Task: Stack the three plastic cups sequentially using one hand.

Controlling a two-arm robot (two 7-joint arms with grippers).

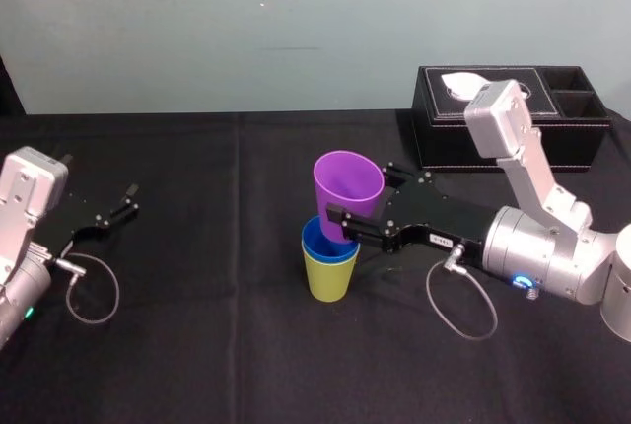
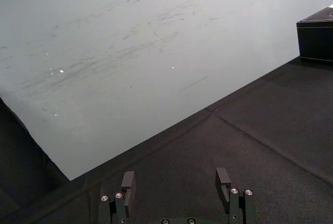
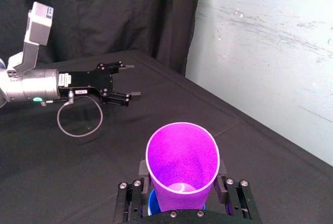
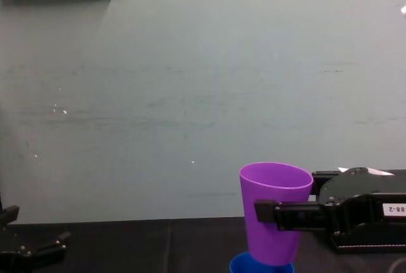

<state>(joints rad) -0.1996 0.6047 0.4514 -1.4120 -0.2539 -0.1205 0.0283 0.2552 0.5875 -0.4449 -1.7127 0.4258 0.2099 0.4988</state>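
Purple cup (image 1: 348,187) is clamped in the right gripper (image 1: 356,191), 1 finger on each side of it and both pressed against its wall about halfway up. The cup tilts a bit, mouth open and up. Its base sits right at the mouth of the blue cup (image 1: 315,242); honestly can't tell how far in it goes.

The blue cup is already nested in the yellow-green cup (image 1: 330,278), with just its rim poking out, so that's 2 stacked and standing upright on the black tablecloth (image 1: 197,345). That stack is in front of the black tissue box (image 1: 513,113) and off to its left, well apart from it. The right arm reaches in from the box's side, passing just in front of it.

The left gripper (image 1: 128,199) is way out to the left of the tissue box, far from the cups, low over the cloth. Its 2 fingers (image 2: 127,182) are spread wide with nothing between them. The right wrist view catches it across the table, same story.
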